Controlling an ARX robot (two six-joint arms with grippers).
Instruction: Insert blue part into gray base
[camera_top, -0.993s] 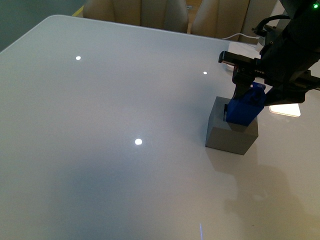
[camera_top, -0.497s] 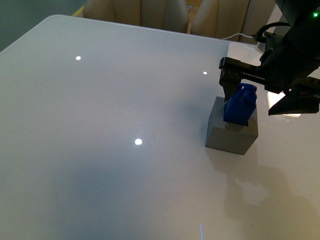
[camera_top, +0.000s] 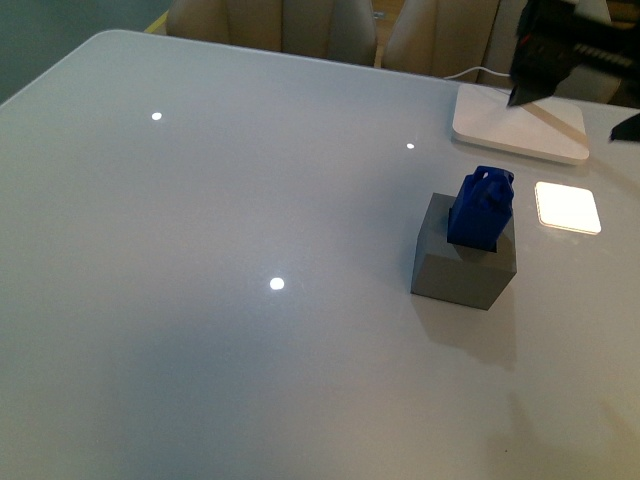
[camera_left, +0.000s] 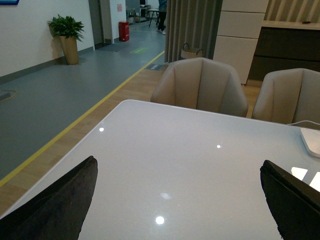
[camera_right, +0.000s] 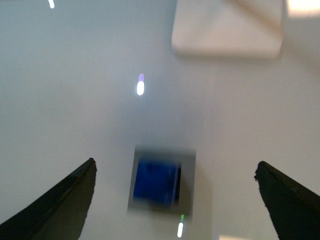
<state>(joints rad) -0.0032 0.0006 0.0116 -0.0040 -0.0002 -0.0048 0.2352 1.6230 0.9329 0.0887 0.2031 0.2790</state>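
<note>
The blue part (camera_top: 481, 208) stands upright in the square hole of the gray base (camera_top: 462, 272) at the right of the table, its looped knob on top, most of it above the cube. My right gripper (camera_top: 570, 112) is open and empty, raised above and behind them, apart from both. The blurred right wrist view looks down on the blue part (camera_right: 157, 182) inside the gray base (camera_right: 188, 192), far below my open right gripper (camera_right: 175, 164). My left gripper (camera_left: 177, 162) is open and empty over bare table; it does not show in the front view.
The flat white lamp foot (camera_top: 520, 128) lies behind the gray base, with a bright light patch (camera_top: 568, 207) beside it. The glossy white table (camera_top: 200, 220) stretches to the left. Beige chairs (camera_left: 200, 90) stand at the far edge.
My right gripper has let go of the blue part, opened, and risen up and back towards the top right. The blue part stays standing in the gray base.
</note>
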